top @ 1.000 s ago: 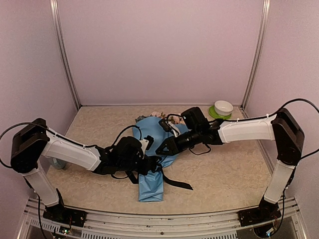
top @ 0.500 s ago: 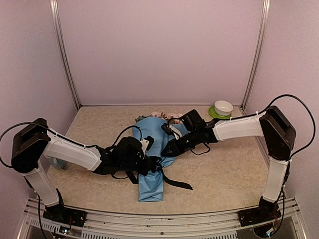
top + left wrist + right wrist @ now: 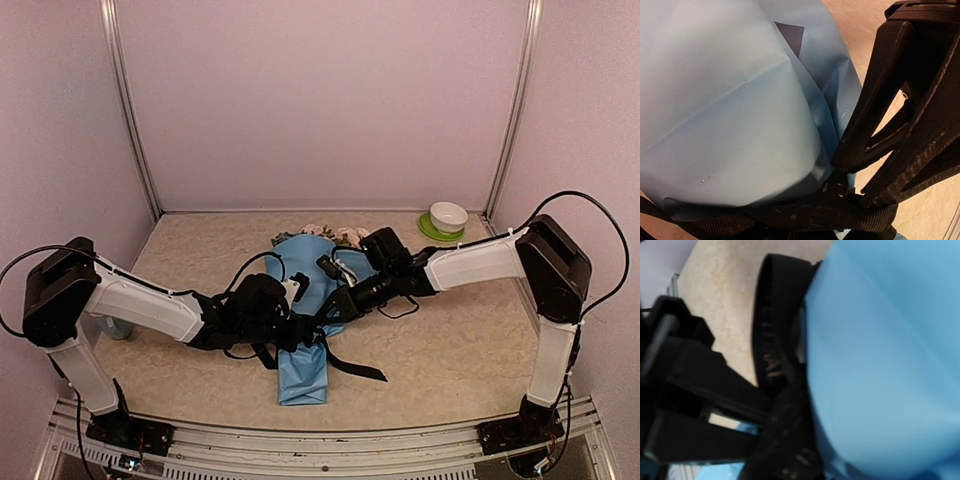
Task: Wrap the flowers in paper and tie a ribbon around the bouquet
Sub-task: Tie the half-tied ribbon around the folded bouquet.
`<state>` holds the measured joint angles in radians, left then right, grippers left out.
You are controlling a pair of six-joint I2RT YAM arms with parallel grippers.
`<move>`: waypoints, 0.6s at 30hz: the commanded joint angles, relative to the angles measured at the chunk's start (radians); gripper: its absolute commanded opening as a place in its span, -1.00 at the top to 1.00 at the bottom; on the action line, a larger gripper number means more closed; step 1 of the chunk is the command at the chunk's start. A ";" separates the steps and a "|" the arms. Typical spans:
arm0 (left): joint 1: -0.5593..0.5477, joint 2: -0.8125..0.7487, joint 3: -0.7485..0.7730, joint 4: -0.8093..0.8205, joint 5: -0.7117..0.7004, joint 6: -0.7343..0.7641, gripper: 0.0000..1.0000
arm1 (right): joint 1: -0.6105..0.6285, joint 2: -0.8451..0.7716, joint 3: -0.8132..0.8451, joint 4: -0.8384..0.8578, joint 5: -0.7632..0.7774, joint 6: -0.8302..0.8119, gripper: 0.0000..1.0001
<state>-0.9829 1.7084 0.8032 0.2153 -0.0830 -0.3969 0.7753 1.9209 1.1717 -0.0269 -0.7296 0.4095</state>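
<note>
I'm looking at the bouquet [image 3: 303,365] lying in the middle of the table [image 3: 460,340]. Its narrow end is pointing toward the arm bases, and the flowers [image 3: 330,233] are poking out of the wide far end. The light blue paper [image 3: 740,115] is wrapping the stems, with a small dark navy corner showing at a fold. The ribbon [image 3: 771,335] is running across the cone's middle, and one loose tail is trailing on the table to the right. The left claw [image 3: 850,180] is reaching in from the left, its fingers pinching nearly together on the ribbon right at the paper's edge. The right claw [image 3: 337,310] is coming in from the other side, just beside the ribbon loop. Its fingers are standing partly open, but I'm not able to tell whether it is gripping anything. A white bowl [image 3: 448,214] on a green plate [image 3: 430,230] is sitting at the far right corner.
</note>
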 commanded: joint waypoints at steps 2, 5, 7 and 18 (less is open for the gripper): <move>0.003 -0.002 0.014 -0.027 0.008 0.006 0.81 | 0.013 0.016 0.002 0.058 -0.045 0.038 0.51; 0.003 -0.004 0.013 -0.020 0.011 0.006 0.81 | 0.015 0.035 0.008 0.060 -0.036 0.041 0.52; 0.002 -0.008 0.013 -0.016 0.017 0.007 0.80 | 0.015 0.049 0.021 0.048 -0.028 0.041 0.53; -0.005 -0.001 0.013 -0.008 0.023 0.014 0.74 | 0.025 0.064 0.051 0.057 -0.040 0.075 0.35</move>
<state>-0.9833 1.7084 0.8032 0.2165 -0.0704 -0.3943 0.7837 1.9694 1.1900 0.0086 -0.7460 0.4683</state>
